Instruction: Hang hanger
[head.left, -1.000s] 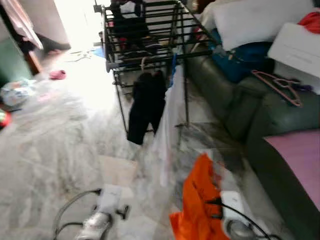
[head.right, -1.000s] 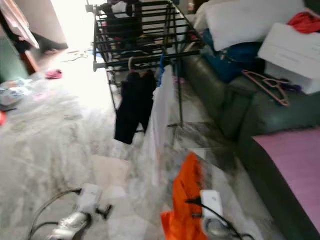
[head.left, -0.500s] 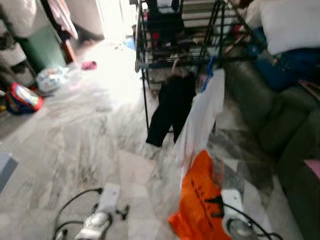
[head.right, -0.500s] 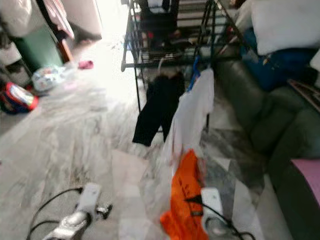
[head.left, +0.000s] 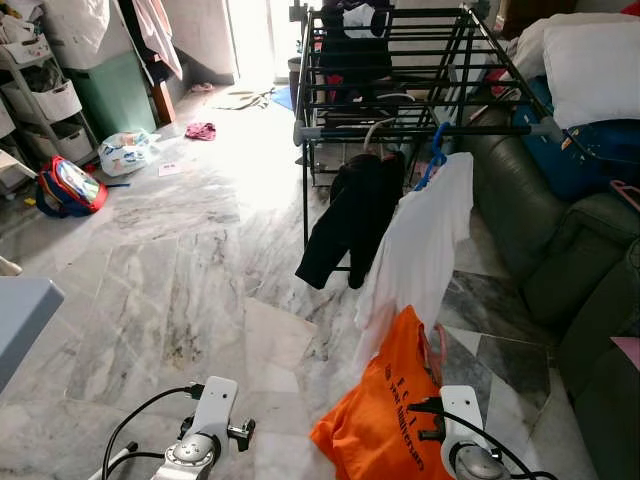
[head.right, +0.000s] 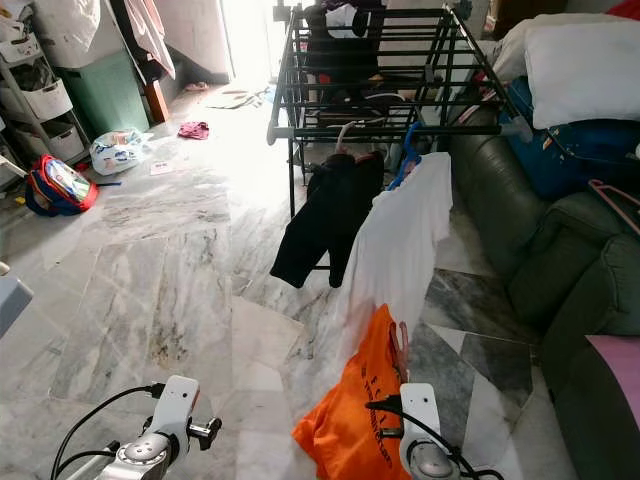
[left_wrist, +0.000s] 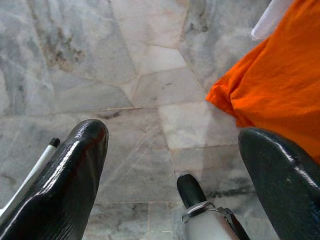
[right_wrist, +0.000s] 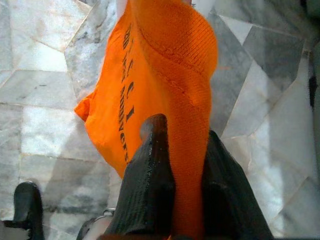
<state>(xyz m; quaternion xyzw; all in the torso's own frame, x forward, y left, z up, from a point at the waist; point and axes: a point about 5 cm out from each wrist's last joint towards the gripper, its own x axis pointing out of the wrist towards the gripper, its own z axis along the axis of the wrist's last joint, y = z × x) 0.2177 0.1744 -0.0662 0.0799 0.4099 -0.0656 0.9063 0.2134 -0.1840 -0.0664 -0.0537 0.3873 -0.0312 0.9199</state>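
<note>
The orange shirt (head.left: 385, 415) hangs low at the robot's right side, pinched by the right gripper (right_wrist: 182, 150), whose two black fingers (right_wrist: 150, 185) are closed on a fold of the cloth. Black lettering runs down the front of the shirt. A pinkish hanger (head.left: 436, 347) peeks out at the top edge of the shirt, mostly hidden by the fabric, so I cannot tell how it sits inside.

The left gripper (left_wrist: 172, 165) hangs over the marble floor (head.left: 170, 290) with its fingers spread wide and nothing between them; the orange cloth shows just past one fingertip.

Just beyond the orange shirt, a white shirt (head.left: 420, 255) hangs on a blue hanger (head.left: 433, 160) from the front rail of a black drying rack (head.left: 400, 70). Beside it, to the left, a black garment (head.left: 350, 225) hangs from the same rail on a pale hanger. More dark clothes lie on the rack's upper bars.

To the right of the rack stands a dark green sofa (head.left: 560, 260), piled with a white pillow (head.left: 595, 60) and a blue bag (head.left: 600, 150). A pink hanger (head.right: 615, 200) rests on the sofa's arm.

Across the floor on the left lie a red and blue backpack (head.left: 68, 186), a plastic bag (head.left: 125, 152) and a small pink cloth (head.left: 200, 130), well apart from the rack. A green bin (head.left: 110, 95) stands against the far wall.
</note>
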